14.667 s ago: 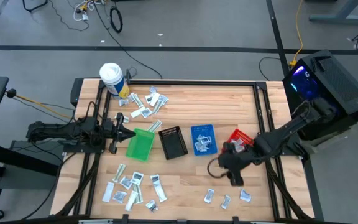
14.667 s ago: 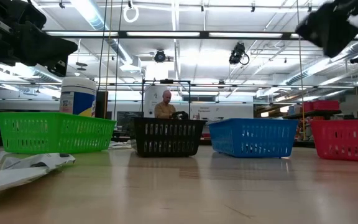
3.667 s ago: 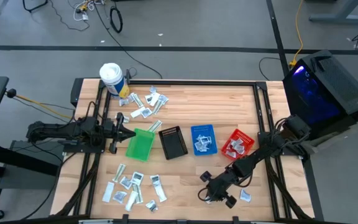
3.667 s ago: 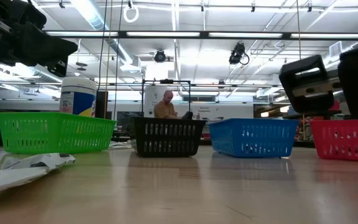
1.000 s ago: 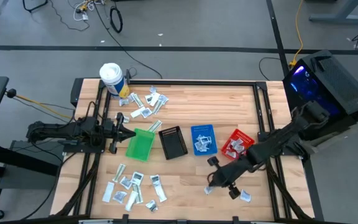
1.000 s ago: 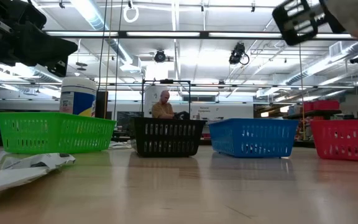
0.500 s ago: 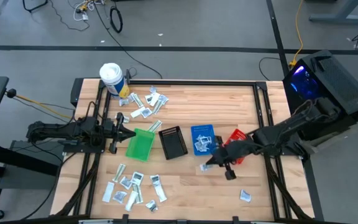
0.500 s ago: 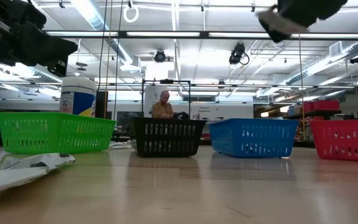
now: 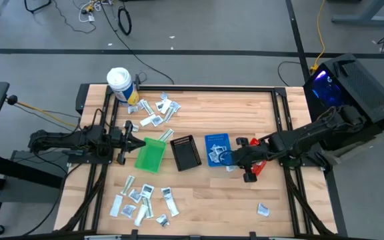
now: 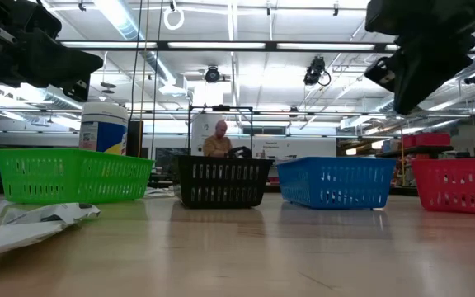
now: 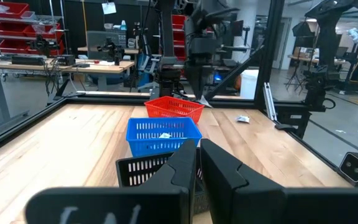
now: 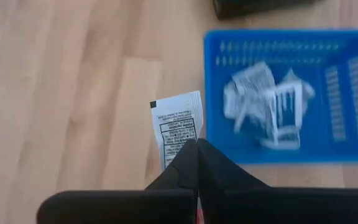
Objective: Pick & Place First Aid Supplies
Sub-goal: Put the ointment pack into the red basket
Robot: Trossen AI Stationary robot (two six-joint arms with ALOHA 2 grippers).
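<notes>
Pale wooden planks make up the desk (image 9: pixel 199 200), where four small bins sit in a row: a green bin (image 9: pixel 150 155), a black bin (image 9: pixel 185 153), a blue bin (image 9: pixel 218 149) and a red bin (image 9: pixel 259 151). The right gripper (image 9: pixel 229 160) hangs above the desk at the near corner of the blue bin, its jaws pinched tight on a white printed sachet (image 12: pixel 177 126); in the right wrist view the sachet sticks out past the fingertips, just beside the blue bin's edge and over bare wood. Several white sachets (image 12: pixel 263 102) already lie inside the blue bin. More first aid supplies lie loose: a cluster of packets (image 9: pixel 153 112) on the far side of the desk near a white tub (image 9: pixel 119 84), a second cluster (image 9: pixel 142 201) on the near side below the green bin, and one lone sachet (image 9: pixel 263 211) near the desk's front right. The left gripper (image 9: pixel 128 141) waits at the desk's left edge beside the green bin, jaws nearly closed and holding nothing. In the low view a person (image 10: pixel 218 140) sits far behind the black bin.
</notes>
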